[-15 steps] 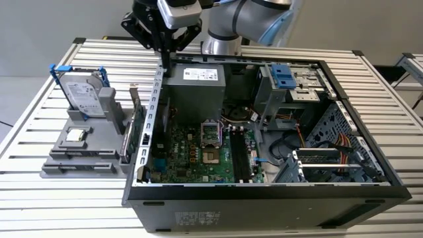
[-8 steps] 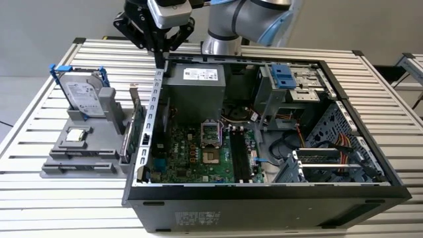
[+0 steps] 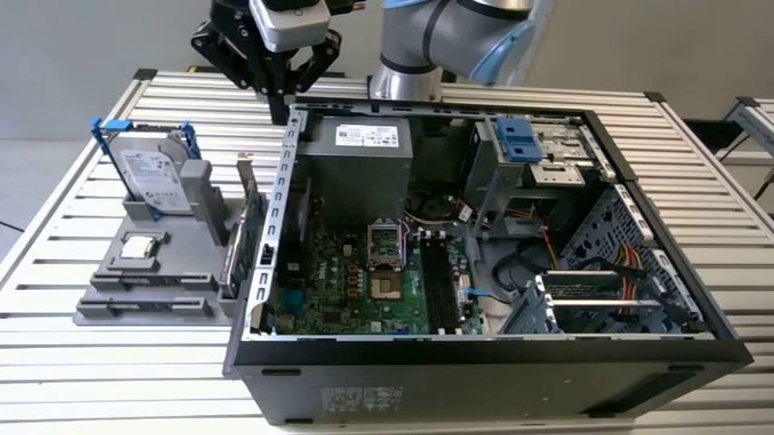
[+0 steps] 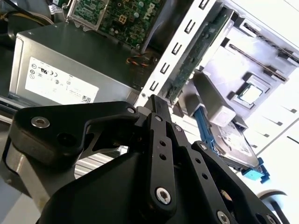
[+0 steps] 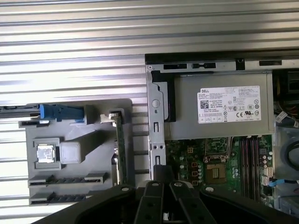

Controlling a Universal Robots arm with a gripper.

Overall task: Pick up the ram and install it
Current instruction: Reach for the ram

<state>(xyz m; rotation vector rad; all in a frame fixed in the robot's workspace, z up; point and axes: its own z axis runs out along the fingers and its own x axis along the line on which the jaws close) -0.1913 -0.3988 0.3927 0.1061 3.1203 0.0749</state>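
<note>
Things could go wrong here. The ram (image 5: 67, 180) looks like the thin dark strip standing on its edge in a groove of the gray holder (image 3: 109, 313). I am not fully sure, because it is hard to make out. In the first wrist view it sits in the lower left of the frame, just past the small silver chip (image 5: 45, 154). It is so thin that a grab a little off to one side could tip it or let it slip.

The holder is crowded too. The hard drive (image 3: 155, 177) stands tall at its far end. The green card (image 3: 248, 231) stands between the holder and the computer case (image 3: 285, 181). A claw coming in crooked could bump either one. The long black slots (image 3: 438, 281) on the board inside the case are narrow, so a tilted ram could jam there.

The claw (image 3: 281, 91) hangs in the upper left of the exterior view. It is over the back corner of the case wall, above the desk (image 3: 677, 181), and well apart from the ram. Its two fingers (image 4: 156, 105) look pressed together, so I judge it closed. It holds nothing and touches nothing. Closed like this, it cannot fit around the strip.
</note>
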